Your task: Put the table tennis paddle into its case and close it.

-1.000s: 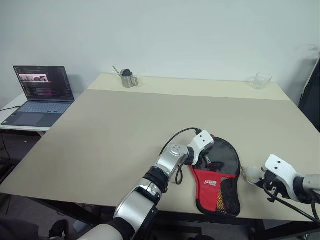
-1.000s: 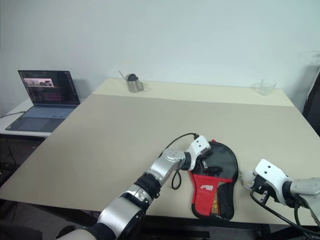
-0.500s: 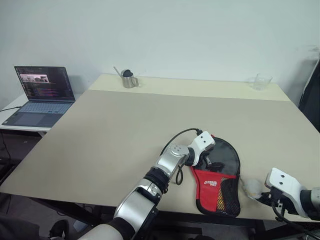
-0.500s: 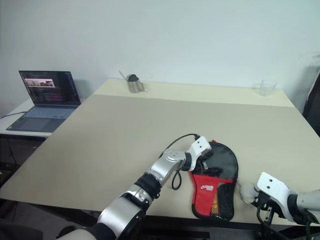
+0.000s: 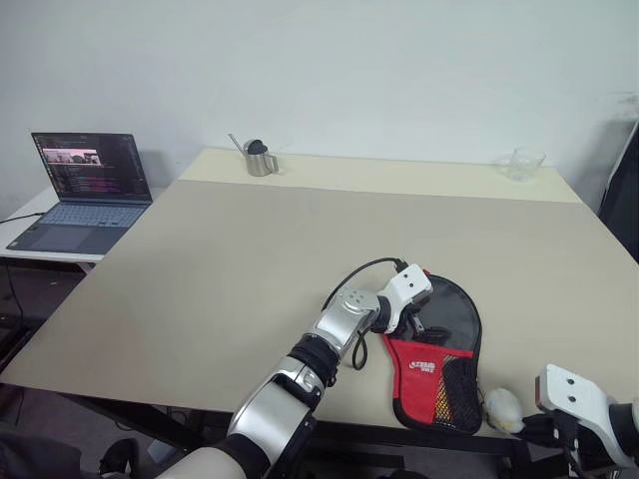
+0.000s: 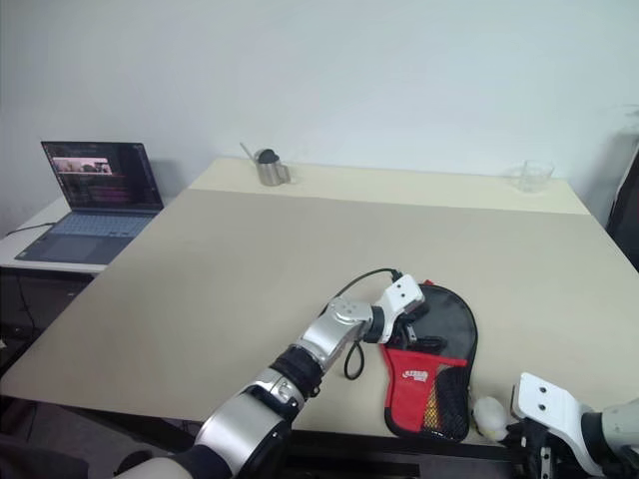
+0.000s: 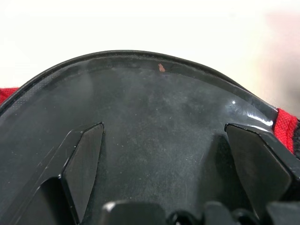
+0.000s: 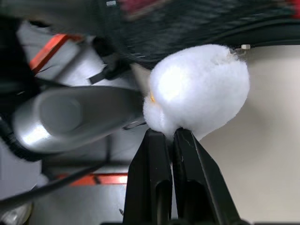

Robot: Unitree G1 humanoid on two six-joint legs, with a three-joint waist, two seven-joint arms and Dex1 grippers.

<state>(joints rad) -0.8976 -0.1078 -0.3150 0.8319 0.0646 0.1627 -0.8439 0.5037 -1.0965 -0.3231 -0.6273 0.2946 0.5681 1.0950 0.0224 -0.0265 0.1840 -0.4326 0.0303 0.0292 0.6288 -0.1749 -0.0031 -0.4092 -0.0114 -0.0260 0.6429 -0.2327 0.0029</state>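
At six o'clock on the table (image 5: 250, 239), the wide-spread left gripper (image 5: 411, 311) is pinning the case (image 5: 439, 369) steady, while the right gripper (image 8: 169, 140) is pinching the white pom-pom zip pull (image 8: 199, 91), probably for closing.

My left arm reaches from the bottom centre of the frame up toward the middle right, wrist bent, left gripper (image 5: 412, 316) with fingers (image 7: 84, 161) spread wide and pointing down to the right. My right gripper (image 8: 171, 136) sits at the lower right corner, fingers pinched tight together.
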